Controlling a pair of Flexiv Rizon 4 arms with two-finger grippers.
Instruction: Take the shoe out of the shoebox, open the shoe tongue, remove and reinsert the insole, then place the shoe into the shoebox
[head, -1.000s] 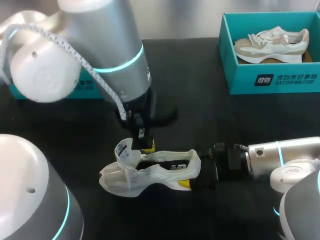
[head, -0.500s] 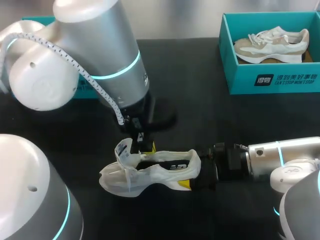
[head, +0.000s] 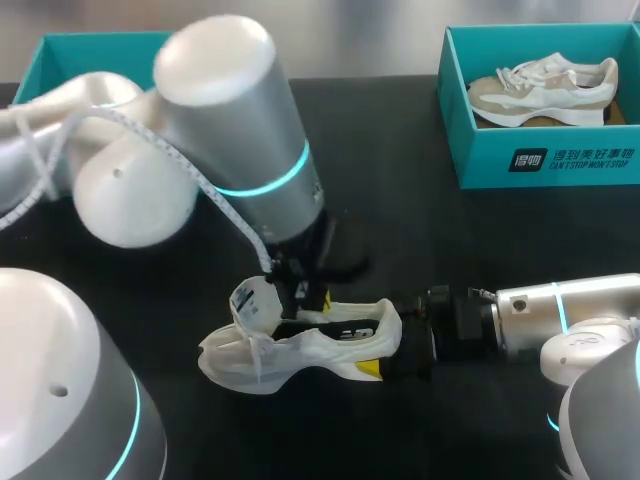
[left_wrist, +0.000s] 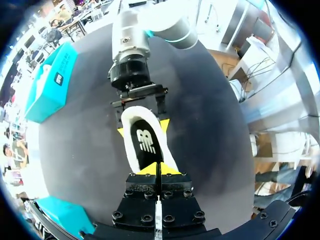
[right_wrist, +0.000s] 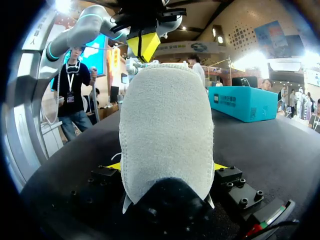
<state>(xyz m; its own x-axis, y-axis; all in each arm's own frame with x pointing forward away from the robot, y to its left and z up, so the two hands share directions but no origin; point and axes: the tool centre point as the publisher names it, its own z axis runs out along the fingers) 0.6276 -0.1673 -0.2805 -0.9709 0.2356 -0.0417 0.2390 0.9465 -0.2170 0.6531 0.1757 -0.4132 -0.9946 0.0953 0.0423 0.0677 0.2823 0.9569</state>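
A white shoe (head: 300, 345) sits upright mid-table, its tongue (head: 250, 300) pulled up at the toe end. My right gripper (head: 385, 347) is shut on the heel, with a yellow tip on each side of it (right_wrist: 166, 167). My left gripper (head: 303, 296) comes down from above the shoe's opening. In the left wrist view its yellow tips (left_wrist: 158, 169) are pressed together at the near end of the black insole (left_wrist: 146, 142). From the right wrist view the left gripper (right_wrist: 144, 44) hangs just over the shoe's collar, and I cannot tell whether it pinches anything.
A teal shoebox (head: 540, 160) at the back right holds a second, beige and white shoe (head: 545, 88). Another teal box (head: 60, 50) stands at the back left, partly behind my left arm. The black table (head: 420, 250) lies bare between the shoe and the boxes.
My left arm has swung and tilted to the right, and its gripper has shifted slightly right over the shoe's opening. The shoe and my right arm have not moved.
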